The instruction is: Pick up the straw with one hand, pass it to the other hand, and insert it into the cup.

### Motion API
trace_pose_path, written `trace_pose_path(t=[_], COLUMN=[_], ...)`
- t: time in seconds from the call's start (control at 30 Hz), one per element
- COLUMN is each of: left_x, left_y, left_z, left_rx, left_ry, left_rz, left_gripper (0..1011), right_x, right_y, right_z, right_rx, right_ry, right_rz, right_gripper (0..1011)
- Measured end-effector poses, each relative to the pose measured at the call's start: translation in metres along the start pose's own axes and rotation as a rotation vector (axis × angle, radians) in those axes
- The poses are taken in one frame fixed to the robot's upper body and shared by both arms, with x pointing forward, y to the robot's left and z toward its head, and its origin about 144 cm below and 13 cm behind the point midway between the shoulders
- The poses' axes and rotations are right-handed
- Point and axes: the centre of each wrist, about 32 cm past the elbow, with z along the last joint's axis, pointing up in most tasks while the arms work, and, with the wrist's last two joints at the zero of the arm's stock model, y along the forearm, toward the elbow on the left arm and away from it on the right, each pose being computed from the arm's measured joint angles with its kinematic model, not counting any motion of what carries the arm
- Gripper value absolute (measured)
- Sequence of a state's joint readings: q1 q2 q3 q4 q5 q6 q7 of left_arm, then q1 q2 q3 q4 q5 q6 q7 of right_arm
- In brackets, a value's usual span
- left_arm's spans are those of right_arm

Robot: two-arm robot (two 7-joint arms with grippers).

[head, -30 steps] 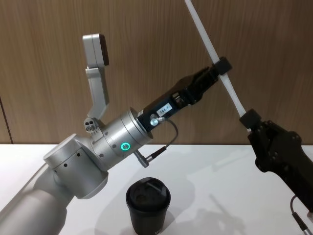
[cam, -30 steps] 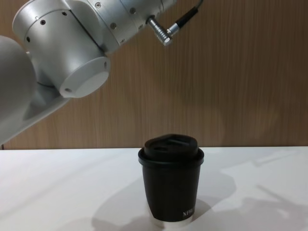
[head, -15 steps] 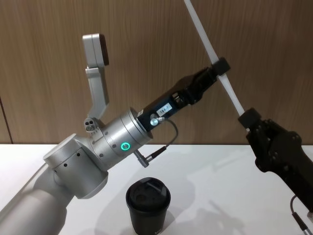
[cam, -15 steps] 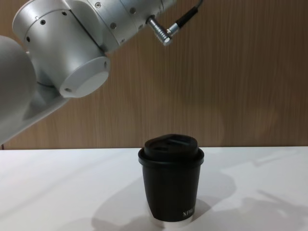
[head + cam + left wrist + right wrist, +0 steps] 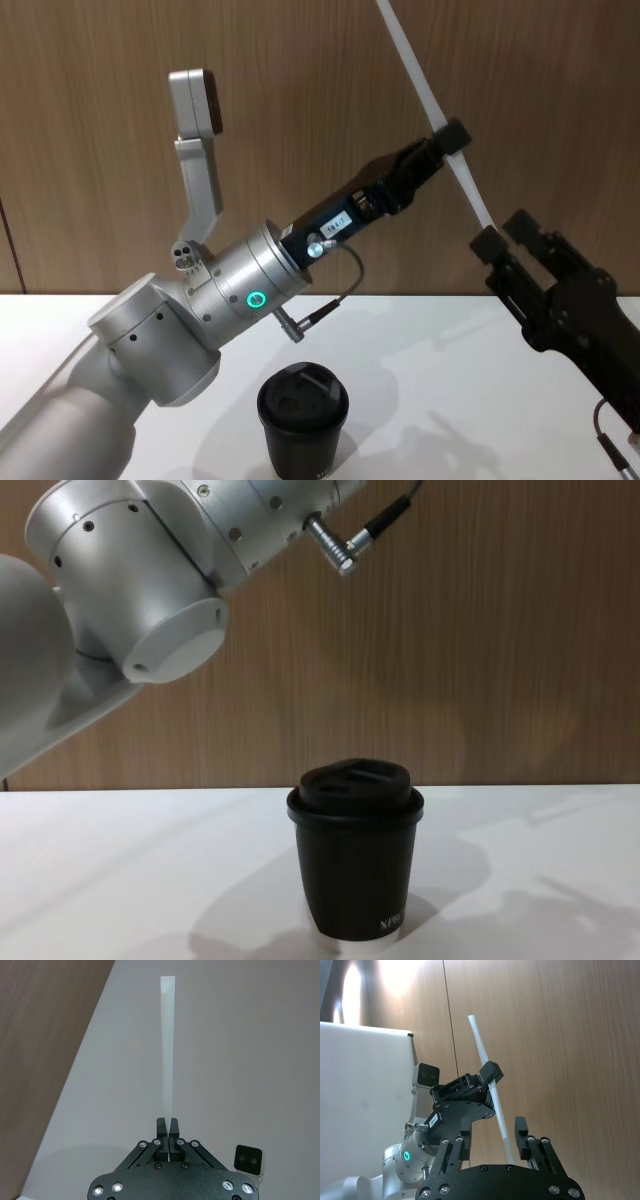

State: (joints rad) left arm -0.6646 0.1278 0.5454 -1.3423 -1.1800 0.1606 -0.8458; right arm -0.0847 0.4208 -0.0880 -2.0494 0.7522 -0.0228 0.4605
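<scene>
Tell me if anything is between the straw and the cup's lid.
The right gripper, fingers open, flanks the lower end of the straw, which the left gripper grips higher up. Nothing visible covers the lid of the cup.

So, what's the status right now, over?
Left gripper shut on the straw, held high. Right gripper open around its lower end. Cup lidded, on the table below. Nothing in the way.
</scene>
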Motion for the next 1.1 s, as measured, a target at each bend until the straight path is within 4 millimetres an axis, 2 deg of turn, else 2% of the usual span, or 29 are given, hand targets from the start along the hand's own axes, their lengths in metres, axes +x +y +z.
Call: trace_pose_path(t=[0.07,0.1,0.17,0.2,0.3,0.33,0.57,0.9,1.1], left_x=[-0.001,-0.001,-0.003,-0.003,-0.006,-0.007,-0.016,-0.038,-0.058], left_y=[0.001,0.002,0.003,0.003,0.007,0.008,0.018,0.039,0.055], left_z=[0.000,0.001,0.001,0.002,0.003,0.004,0.009,0.020,0.028], left_rx=[0.007,0.010,0.022,0.026,0.047,0.052,0.112,0.210,0.275], left_ry=[-0.010,-0.014,-0.030,-0.036,-0.065,-0.070,-0.154,-0.299,-0.401], left_rz=[0.005,0.008,0.018,0.022,0.040,0.043,0.099,0.202,0.274], left_gripper=[10,8,10,10,10,10,10,8,10], right_x=[0.000,0.000,0.000,0.000,0.000,0.000,0.000,0.000,0.000], right_y=[0.000,0.000,0.000,0.000,0.000,0.000,0.000,0.000,0.000], right_z=[0.000,0.000,0.000,0.000,0.000,0.000,0.000,0.000,0.000], right_rx=[0.000,0.000,0.000,0.000,0.000,0.000,0.000,0.000,0.000], right_ry=[0.000,0.000,0.000,0.000,0.000,0.000,0.000,0.000,0.000], right_rz=[0.000,0.000,0.000,0.000,0.000,0.000,0.000,0.000,0.000], right_gripper=[563,625,663,723,777,829,1001,1001,1001])
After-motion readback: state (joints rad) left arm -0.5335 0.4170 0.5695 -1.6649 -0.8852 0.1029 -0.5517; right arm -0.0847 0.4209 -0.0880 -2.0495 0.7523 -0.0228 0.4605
